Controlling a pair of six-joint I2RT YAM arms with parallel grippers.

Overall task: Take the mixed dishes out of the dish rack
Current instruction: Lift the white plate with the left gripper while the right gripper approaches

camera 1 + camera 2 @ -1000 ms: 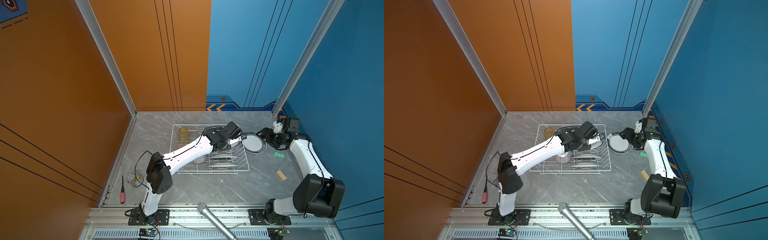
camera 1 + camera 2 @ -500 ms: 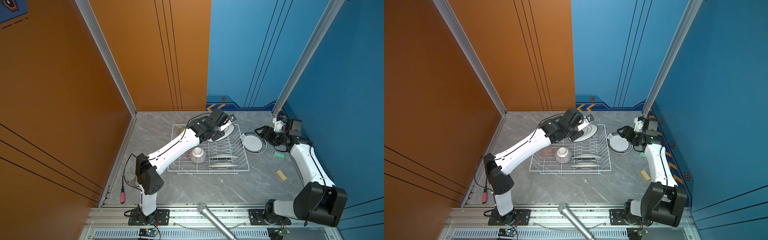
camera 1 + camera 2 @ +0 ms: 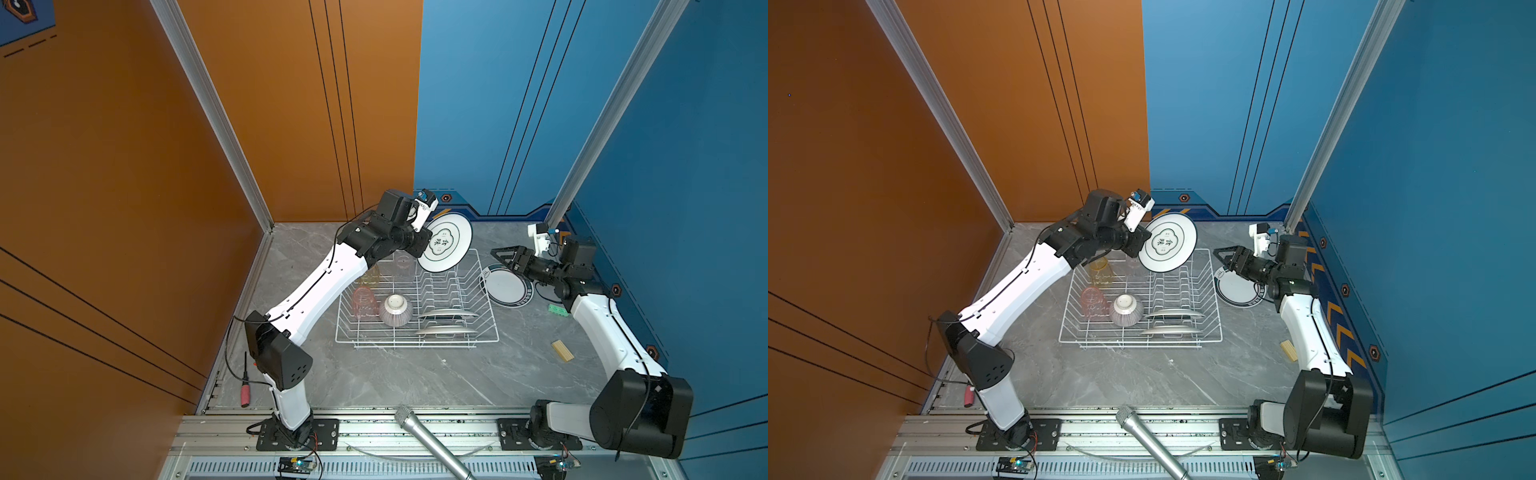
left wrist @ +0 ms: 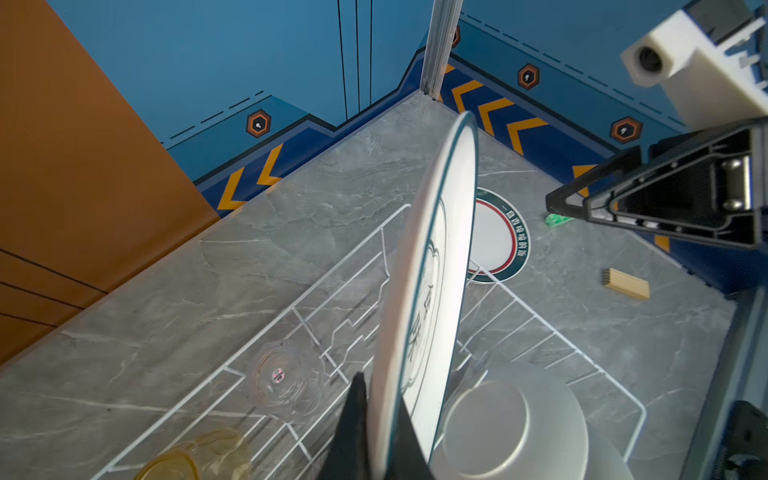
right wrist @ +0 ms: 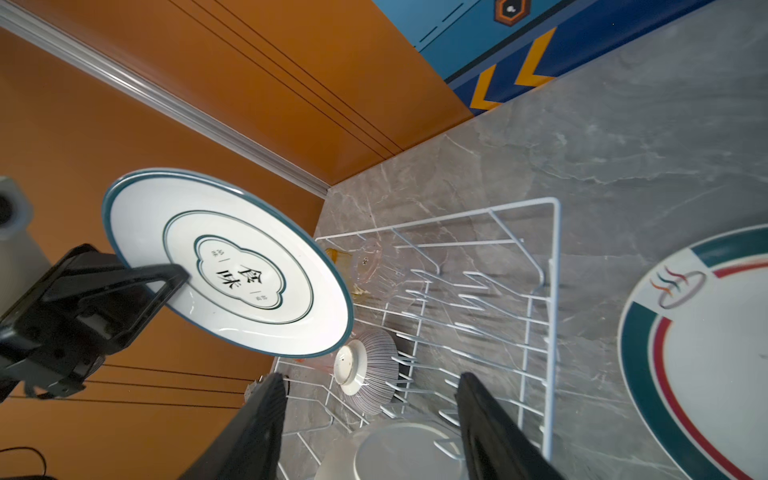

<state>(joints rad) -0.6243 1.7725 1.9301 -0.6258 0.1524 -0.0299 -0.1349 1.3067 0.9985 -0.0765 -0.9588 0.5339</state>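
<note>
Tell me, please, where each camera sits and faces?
Top views: high over the table's front, looking down at the rack; both arms show.
Left wrist: on the left arm, looking along the left gripper, shut on the lettered plate.
Right wrist: on the right arm, looking past the open right gripper across the rack.
Shared: every view shows that plate.
</note>
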